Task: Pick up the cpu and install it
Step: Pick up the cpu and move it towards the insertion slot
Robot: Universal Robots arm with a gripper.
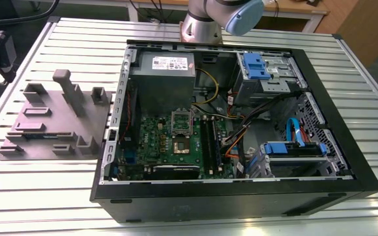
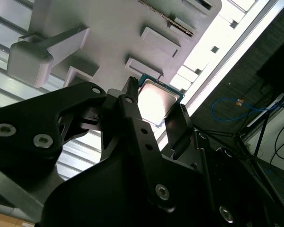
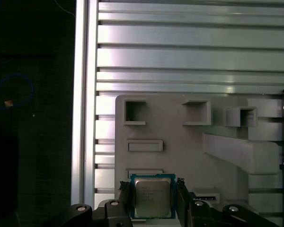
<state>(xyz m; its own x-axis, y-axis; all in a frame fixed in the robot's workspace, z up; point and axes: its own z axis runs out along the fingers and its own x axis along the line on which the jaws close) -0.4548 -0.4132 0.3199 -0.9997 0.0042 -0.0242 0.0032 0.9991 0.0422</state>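
The cpu (image 3: 153, 198), a small square chip with a shiny metal top and a green rim, sits between the two black fingers of my gripper (image 3: 153, 188), which is shut on its opposite edges. In the second wrist view the cpu (image 2: 156, 100) is again clamped in the gripper (image 2: 156, 98). It hangs well above the grey fixture tray (image 3: 180, 156). In the exterior view the green motherboard (image 1: 151, 142) lies in the open computer case, with its cpu socket (image 1: 180, 145) uncovered and the socket lid (image 1: 181, 120) folded back.
The black computer case (image 1: 228, 196) lies open on a slatted aluminium table (image 1: 77, 44). Inside are a grey power-supply box (image 1: 168, 73), black memory sticks (image 1: 208, 140), blue drive brackets (image 1: 294, 147) and loose cables. The grey fixture tray (image 1: 51, 123) stands at the exterior view's left.
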